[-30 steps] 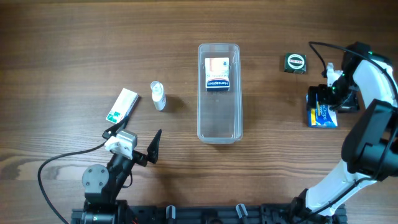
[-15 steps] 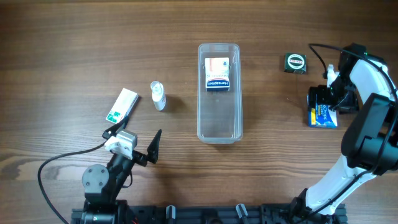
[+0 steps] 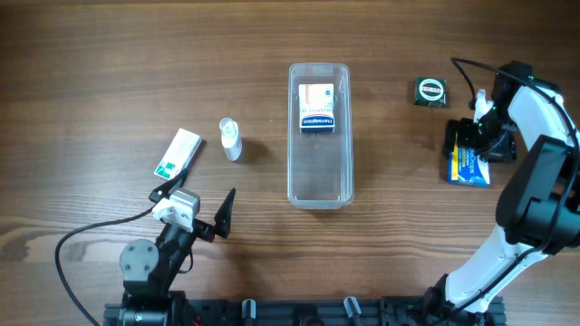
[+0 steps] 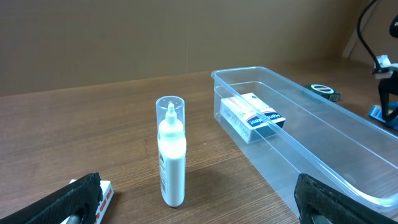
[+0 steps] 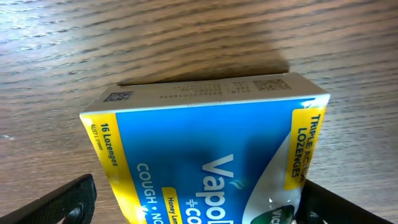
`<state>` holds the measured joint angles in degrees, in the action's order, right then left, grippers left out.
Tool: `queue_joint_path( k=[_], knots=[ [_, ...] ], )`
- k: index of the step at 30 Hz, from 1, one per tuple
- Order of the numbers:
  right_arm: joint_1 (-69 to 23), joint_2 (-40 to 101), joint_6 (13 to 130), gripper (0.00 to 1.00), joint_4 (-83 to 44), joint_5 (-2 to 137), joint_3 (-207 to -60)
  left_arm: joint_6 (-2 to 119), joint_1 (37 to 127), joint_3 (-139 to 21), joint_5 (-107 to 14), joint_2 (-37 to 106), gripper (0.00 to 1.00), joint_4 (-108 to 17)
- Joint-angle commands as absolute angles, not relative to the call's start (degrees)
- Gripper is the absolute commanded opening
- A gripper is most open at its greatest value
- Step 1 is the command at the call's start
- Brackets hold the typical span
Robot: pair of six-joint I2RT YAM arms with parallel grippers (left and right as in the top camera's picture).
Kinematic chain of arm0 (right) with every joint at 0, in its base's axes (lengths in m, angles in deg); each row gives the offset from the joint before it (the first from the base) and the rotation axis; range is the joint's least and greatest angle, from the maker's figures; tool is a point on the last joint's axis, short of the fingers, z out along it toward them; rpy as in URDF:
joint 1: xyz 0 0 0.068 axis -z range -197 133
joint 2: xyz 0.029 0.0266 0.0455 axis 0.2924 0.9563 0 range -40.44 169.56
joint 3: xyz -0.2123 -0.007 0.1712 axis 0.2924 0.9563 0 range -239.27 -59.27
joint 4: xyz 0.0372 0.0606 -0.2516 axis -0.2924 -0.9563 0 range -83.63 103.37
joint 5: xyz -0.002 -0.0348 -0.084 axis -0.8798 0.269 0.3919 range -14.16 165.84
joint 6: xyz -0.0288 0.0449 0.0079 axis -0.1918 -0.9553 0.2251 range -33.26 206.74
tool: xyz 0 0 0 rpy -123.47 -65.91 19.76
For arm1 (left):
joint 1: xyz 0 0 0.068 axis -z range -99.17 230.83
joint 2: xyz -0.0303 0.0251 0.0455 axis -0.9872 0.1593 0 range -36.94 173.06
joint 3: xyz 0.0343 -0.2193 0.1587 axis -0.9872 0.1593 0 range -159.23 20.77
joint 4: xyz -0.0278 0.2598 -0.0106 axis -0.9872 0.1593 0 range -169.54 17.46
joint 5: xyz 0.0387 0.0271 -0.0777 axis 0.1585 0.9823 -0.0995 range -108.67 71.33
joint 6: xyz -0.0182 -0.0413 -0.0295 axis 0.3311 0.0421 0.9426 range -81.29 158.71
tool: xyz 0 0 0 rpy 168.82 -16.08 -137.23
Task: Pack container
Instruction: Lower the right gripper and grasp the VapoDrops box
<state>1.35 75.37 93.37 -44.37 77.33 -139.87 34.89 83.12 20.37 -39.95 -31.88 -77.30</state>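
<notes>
Overhead: container sits mid-surface, long axis running away from the base. One white/blue box lies in its far end, rest of the tub is bare. Loose items on the surface: white/green box and small bottle to the left, dark packet and blue lozenge box to the right, all well apart from the tub. Left hand is parked near the base, spread wide, nothing in it. Right hand is right over the lozenge box.

Left wrist: bottle stands upright just beside the tub's near wall. Both fingers are far apart at the frame edges w/ nothing between them but the bottle further off. So it's open and idle.

Right wrist: lozenge box fills the frame, lying on the surface. Fingers sit either side of it at full spread, so open and not clamped yet. Can't tell if a pad already touches a side.

Step, my read: pick of the lozenge box, pre-grasp, w/ most of the packing left to do. Next you'd want to come down square, keep the box centred between the pads, then close on the two sides and lift clear before carrying over to the tub's bare near half. Watch for one pad landing first and skewing the box.
</notes>
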Motion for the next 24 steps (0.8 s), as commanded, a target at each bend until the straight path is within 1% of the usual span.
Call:
queue_joint_path(
  k=[1,5,8,15,21,24],
  knots=[
    [0.8,76.5,92.1,1.0,-44.0,75.8,-139.4,34.4,82.8,20.5,-39.6,-31.9,1.0,-76.9],
    [0.8,76.5,92.1,1.0,-44.1,76.2,-139.4,34.4,82.8,20.5,-39.6,-31.9,1.0,-76.9],
    [0.8,76.5,90.6,1.0,-44.4,80.7,-139.4,34.5,82.8,20.5,-39.6,-31.9,1.0,-76.9],
    [0.8,76.5,89.6,1.0,-44.7,80.8,-139.4,34.4,82.8,20.5,-39.6,-31.9,1.0,-76.9],
    [0.8,76.5,88.6,1.0,-39.7,80.9,-134.2,34.4,82.8,20.5,-39.6,-31.9,1.0,-76.9],
    [0.8,76.5,88.6,1.0,-38.9,81.0,-133.8,34.4,82.8,20.5,-39.6,-31.9,1.0,-76.9]
  ],
)
